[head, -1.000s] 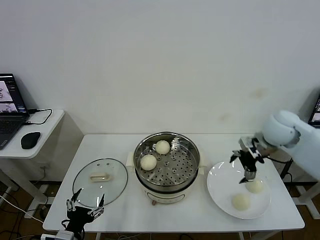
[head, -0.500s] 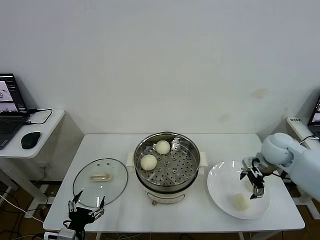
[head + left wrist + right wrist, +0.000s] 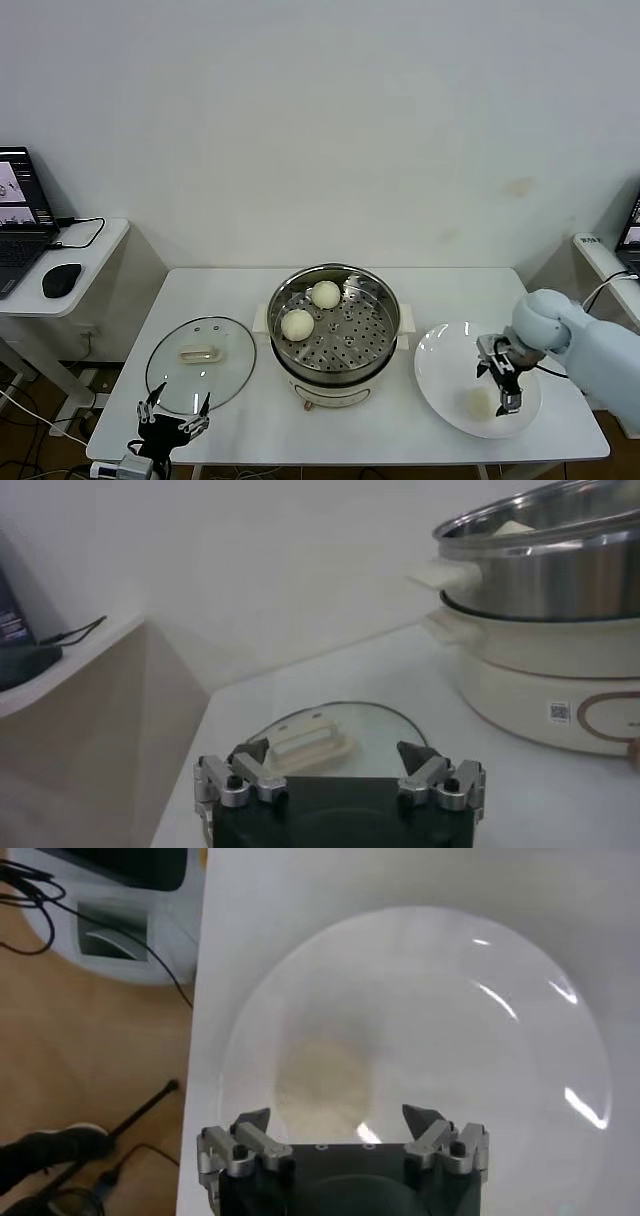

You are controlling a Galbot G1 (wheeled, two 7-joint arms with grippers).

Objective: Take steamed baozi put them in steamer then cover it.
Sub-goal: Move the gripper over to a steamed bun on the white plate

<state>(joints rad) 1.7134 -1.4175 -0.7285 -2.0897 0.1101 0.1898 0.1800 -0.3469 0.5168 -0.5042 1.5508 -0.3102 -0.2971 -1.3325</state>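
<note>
1. Baozi: two in steamer [image 3: 335, 330] — one [image 3: 297, 324], another [image 3: 325, 294]; one seen on plate [image 3: 440, 385], at [image 3: 480, 403].
2. Cover [image 3: 200, 365]: one.
3. Tools: two — left [image 3: 172, 424], right [image 3: 503, 385].
4. Worktop [image 3: 260, 430]: one.

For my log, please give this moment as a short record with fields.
steamer: uncovered, two baozi inside
plate: one baozi visible
lid: flat on table, left of steamer
right gripper: open, over plate, near its baozi
left gripper: open, low at table's front edge, by lid
</note>
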